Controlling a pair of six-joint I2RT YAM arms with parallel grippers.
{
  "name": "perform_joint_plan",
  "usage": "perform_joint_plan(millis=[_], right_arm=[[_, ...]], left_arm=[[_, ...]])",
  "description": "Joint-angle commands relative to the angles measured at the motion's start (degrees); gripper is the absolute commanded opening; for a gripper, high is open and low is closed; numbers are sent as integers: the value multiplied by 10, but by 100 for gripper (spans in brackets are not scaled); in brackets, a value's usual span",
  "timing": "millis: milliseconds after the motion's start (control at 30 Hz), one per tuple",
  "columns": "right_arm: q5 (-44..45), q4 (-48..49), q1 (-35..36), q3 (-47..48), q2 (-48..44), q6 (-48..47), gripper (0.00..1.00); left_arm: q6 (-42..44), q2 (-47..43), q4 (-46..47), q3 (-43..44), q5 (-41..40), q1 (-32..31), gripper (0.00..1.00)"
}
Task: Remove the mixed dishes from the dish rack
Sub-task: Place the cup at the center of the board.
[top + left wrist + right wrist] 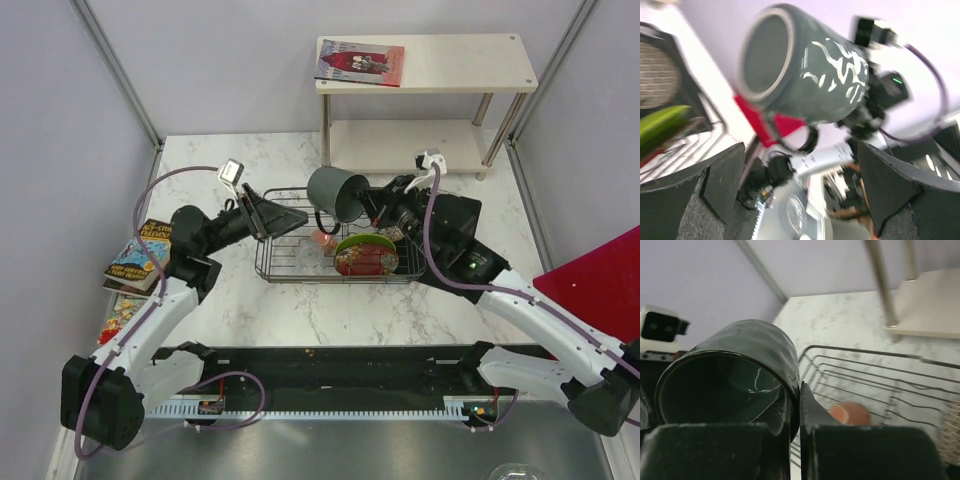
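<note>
Right gripper (372, 205) is clamped on the dark cup (338, 193), one finger inside the mouth and one outside, pinching the wall at the rim. The cup hangs over the back edge of the dish rack (300, 262) and looks clear of the wires. It's tipped near horizontal: long axis runs roughly left-right, base toward the left arm, mouth toward the right wrist. Left gripper (262, 212) sits at the rack's left end, jaws spread, nothing in them, with the cup base right in front of it. The right arm owns the cup, so my read is the next move is a swing out to bare table (250, 320), rotating the mouth up before release. Cup is glossy glazed ceramic, a dark green-black cylinder with pale streaks, so slippery on a rim pinch. In the rack: lime-green plate (368, 243) and red dish (365, 262) on edge, small pink cup (850, 413) on the wire floor.
</note>
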Motion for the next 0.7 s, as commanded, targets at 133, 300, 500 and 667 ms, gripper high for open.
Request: perform_joint_plan(millis=[133, 300, 500, 667], right_arm=[[241, -246, -107, 166, -25, -35, 0], [243, -355, -211, 235, 54, -23, 0], [227, -398, -319, 252, 149, 7, 0], [144, -437, -425, 263, 222, 72, 0]], left_arm=[[137, -52, -330, 32, -186, 11, 100], [144, -64, -413, 33, -218, 11, 99], [187, -91, -502, 22, -203, 11, 99], [217, -120, -539, 10, -207, 9, 98]])
